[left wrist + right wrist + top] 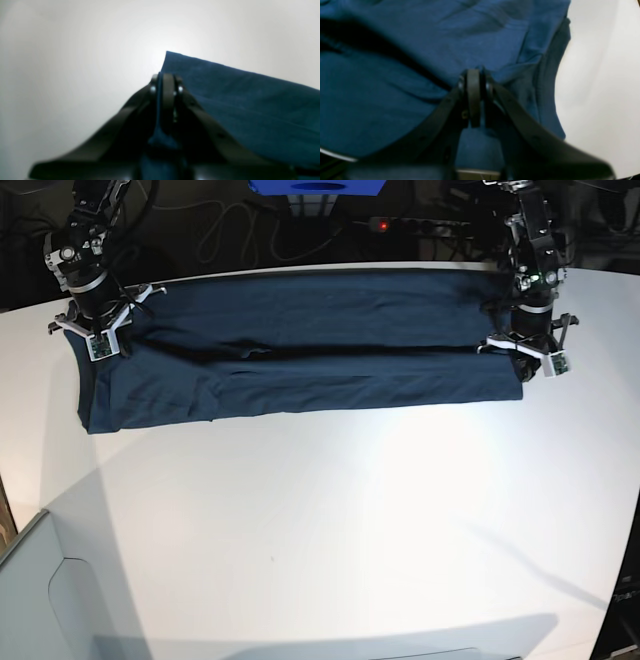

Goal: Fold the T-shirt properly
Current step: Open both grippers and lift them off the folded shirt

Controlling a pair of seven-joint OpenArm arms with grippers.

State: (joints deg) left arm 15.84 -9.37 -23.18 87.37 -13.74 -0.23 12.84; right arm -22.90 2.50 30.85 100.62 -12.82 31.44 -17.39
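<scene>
Bare white counter (320, 530) fills the near part of the base view, and the T-shirt (300, 360) is laid across its far side as a long dark blue band. A lengthwise fold is judged to be already made, because a dark crease line is seen along the middle of the band and the near strip lies flat. The left hand (528, 358) is closed on the cloth at one end; in its wrist view the edge is seen pinched between the jaws, with the cloth (250, 107) spreading beside it. The right hand (97, 340) is closed on the cloth at the other end, where the fabric (395, 75) is more wrinkled. The band is not yet folded across its length, so this step is judged to be left
</scene>
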